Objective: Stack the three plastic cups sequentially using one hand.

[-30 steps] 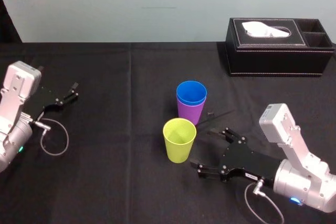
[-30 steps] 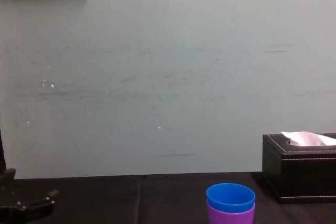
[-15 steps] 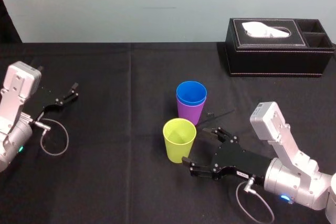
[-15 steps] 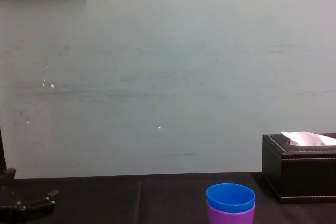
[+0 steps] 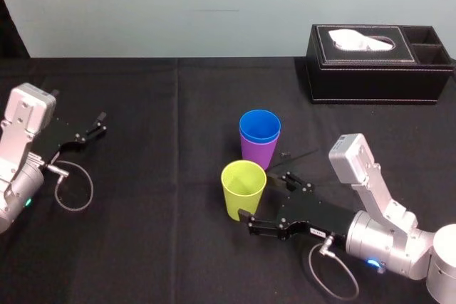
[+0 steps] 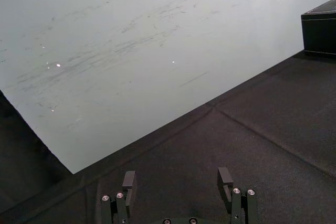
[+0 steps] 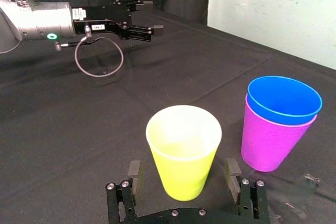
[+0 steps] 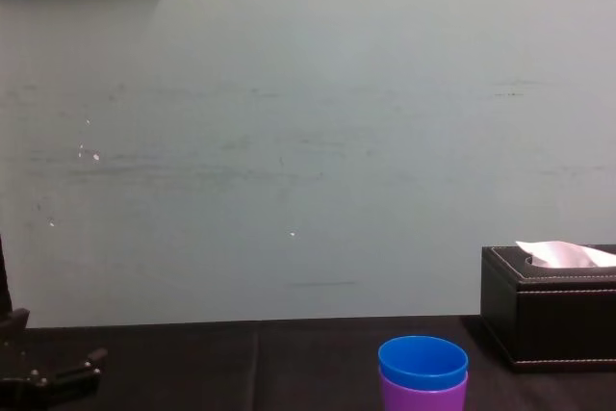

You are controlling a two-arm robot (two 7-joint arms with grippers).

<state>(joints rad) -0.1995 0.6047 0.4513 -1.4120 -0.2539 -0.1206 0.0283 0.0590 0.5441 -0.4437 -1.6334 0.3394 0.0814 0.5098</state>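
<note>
Stack: the blue tapered plastic cup point(image 5: 259, 126) sat nested in the purple tapered plastic cup point(image 5: 258, 153), near the middle of the black cloth-covered table point(image 5: 157, 233).
Lone cup: the yellow-green tapered plastic cup point(image 5: 243, 190) stood upright just in front of the stack and slightly to its left, near it but apart.
Right claw: the black straight-fingered right claw point(image 5: 265, 196) lay front right, reaching leftward, its fingers spread either side of the yellow-green cup.
Left claw: the black left claw point(image 5: 98, 123) lay at the table's left side, fingers apart, well away from the cups.
Box: the black rectangular tissue box point(image 5: 377, 65) stood at the back right, well apart from the stack.
</note>
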